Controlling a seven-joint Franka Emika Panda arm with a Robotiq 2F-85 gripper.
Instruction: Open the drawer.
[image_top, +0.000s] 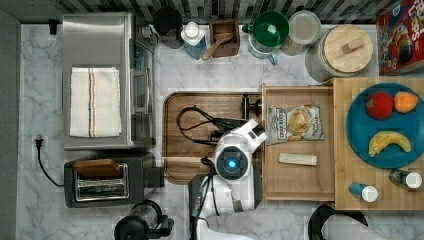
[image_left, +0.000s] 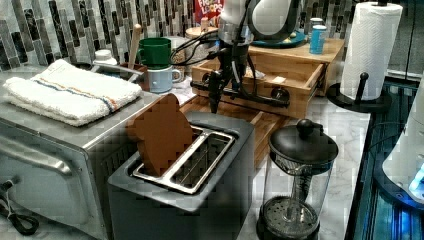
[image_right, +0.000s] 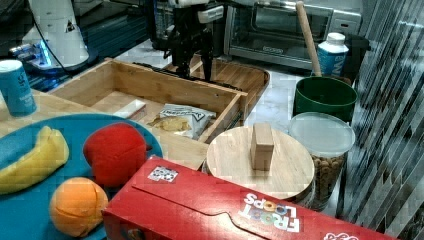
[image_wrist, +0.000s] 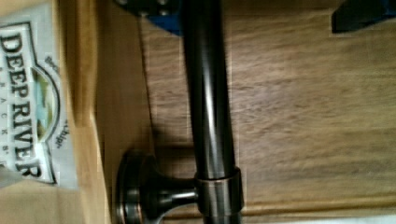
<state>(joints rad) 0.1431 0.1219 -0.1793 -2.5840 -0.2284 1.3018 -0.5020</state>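
The drawer (image_top: 300, 176) is a shallow light-wood box, standing pulled out from under the wooden top toward the top view's left. A chip bag (image_top: 295, 123) and a small white packet (image_top: 298, 159) lie inside it. Its black bar handle (image_wrist: 208, 93) runs along the front, with one round mount (image_wrist: 140, 196) showing in the wrist view. My gripper (image_right: 195, 67) hangs over that front, open, with its two fingers apart and the bar between them, close to one finger (image_wrist: 156, 16). In the left view the gripper (image_left: 222, 92) reaches down at the handle (image_left: 260, 97).
A darker walnut tray (image_top: 190, 150) lies under the drawer's front. A toaster (image_top: 105, 182) and a toaster oven (image_top: 100, 75) stand at the top view's left. A blue fruit plate (image_top: 360, 130) sits on the wooden top, and jars and mugs line the back wall.
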